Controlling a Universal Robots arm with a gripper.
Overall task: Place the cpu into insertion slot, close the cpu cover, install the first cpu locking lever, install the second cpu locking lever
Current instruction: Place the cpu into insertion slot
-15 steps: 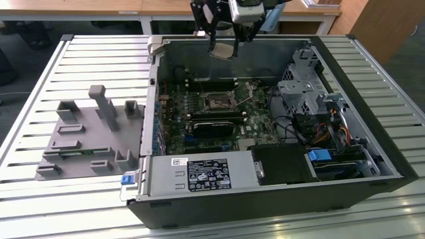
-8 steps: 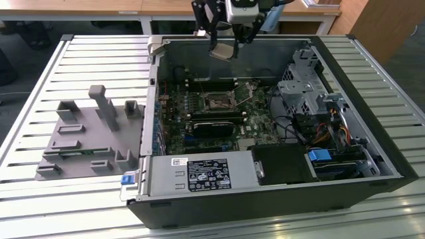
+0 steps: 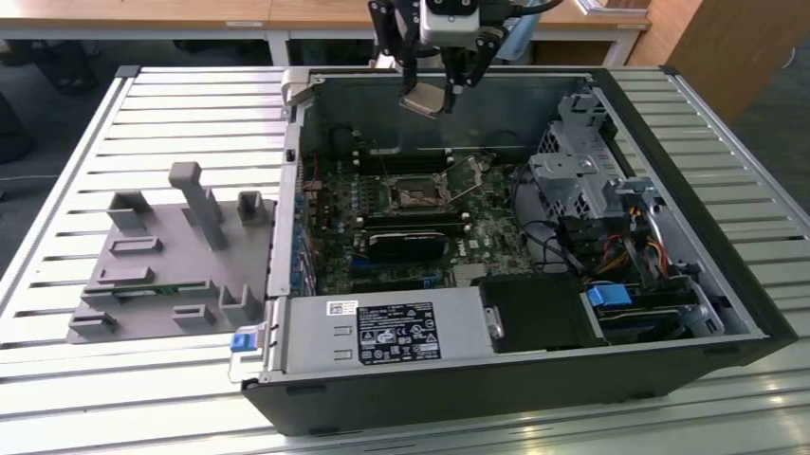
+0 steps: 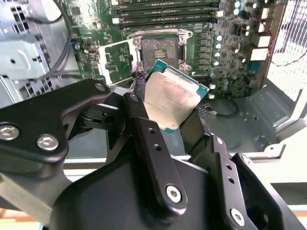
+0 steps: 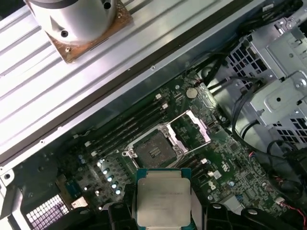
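The silvery slatted metal table (image 3: 190, 114) carries an open black computer case (image 3: 506, 393) and, nearer its edge at the exterior view's left, a grey plastic holder block (image 3: 152, 284).

1. A black computer case (image 3: 506, 393) lies open on a slatted metal surface (image 3: 76, 389).
2. A green motherboard (image 3: 487, 248) with long black memory slots (image 4: 165, 17) covers its floor.
3. A grey labelled power box (image 3: 379, 334) sits at the edge nearest the exterior camera.
4. A silver drive cage (image 3: 576, 180) and coloured cables (image 3: 629, 254) occupy the case's side toward the exterior view's right.
5. A grey moulded fixture (image 3: 165, 275) rests on the surface, beside the case.
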